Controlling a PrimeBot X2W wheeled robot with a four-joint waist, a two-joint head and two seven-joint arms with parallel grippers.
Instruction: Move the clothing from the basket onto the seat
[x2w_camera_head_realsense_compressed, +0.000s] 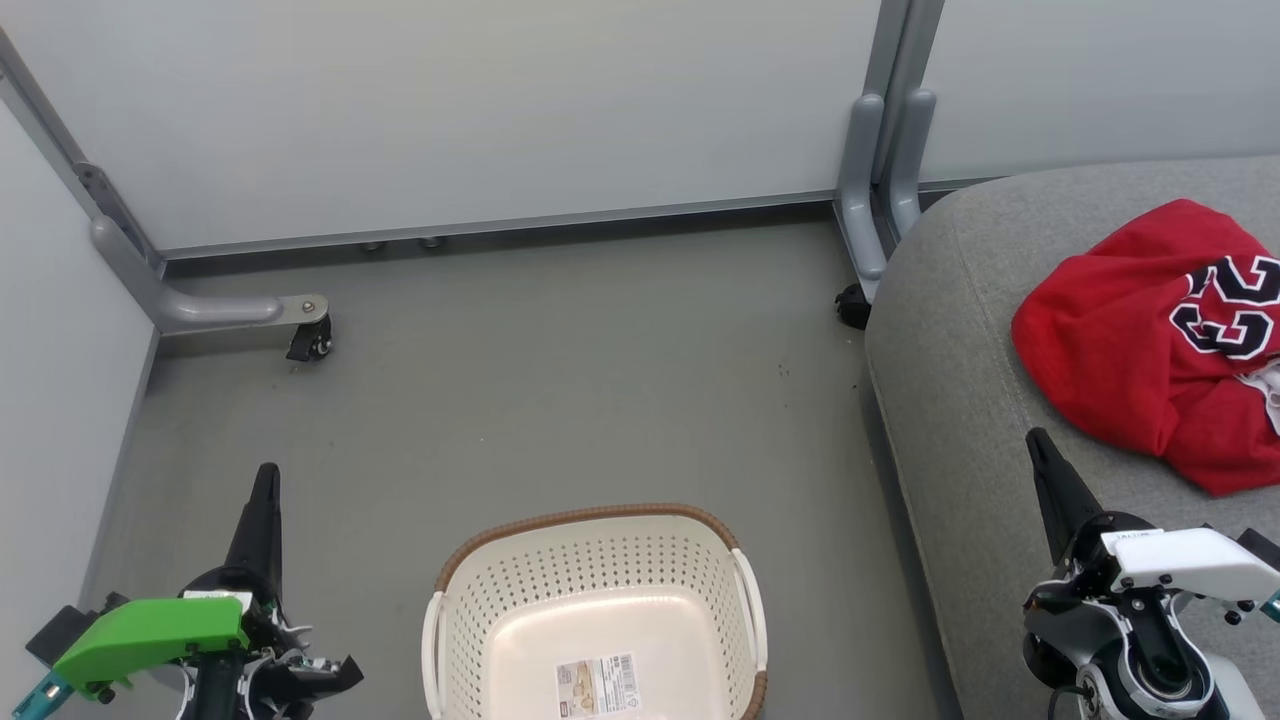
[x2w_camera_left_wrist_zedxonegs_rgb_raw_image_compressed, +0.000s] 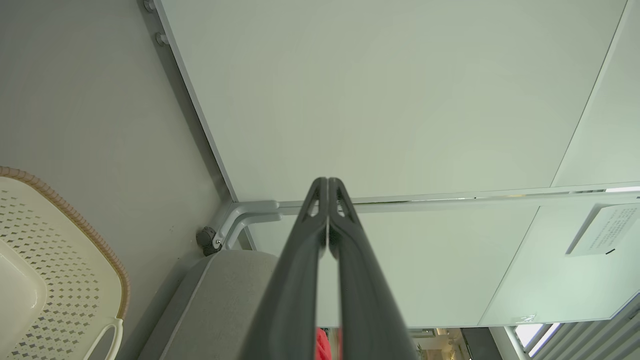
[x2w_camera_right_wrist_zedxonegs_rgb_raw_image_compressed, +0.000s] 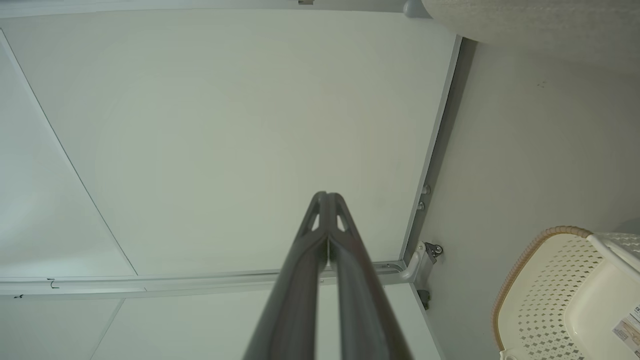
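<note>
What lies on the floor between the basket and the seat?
Nothing: in the head view, the strip of grey floor between the basket and the seat is bare.

Red clothing (x2w_camera_head_realsense_compressed: 1130, 340) lies bunched on grey seat (x2w_camera_head_realsense_compressed: 960, 420); basket (x2w_camera_head_realsense_compressed: 600, 560) looks empty.

Left gripper (x2w_camera_head_realsense_compressed: 266, 478) wears a green cover (x2w_camera_head_realsense_compressed: 150, 632), right gripper (x2w_camera_head_realsense_compressed: 1038, 442) white

The left gripper (x2w_camera_head_realsense_compressed: 266, 478) sits left of the basket (x2w_camera_head_realsense_compressed: 590, 515), fingers pressed together, pointing forward. The right gripper (x2w_camera_head_realsense_compressed: 1040, 445) sits right of the basket, likewise closed, holding nothing.
</note>
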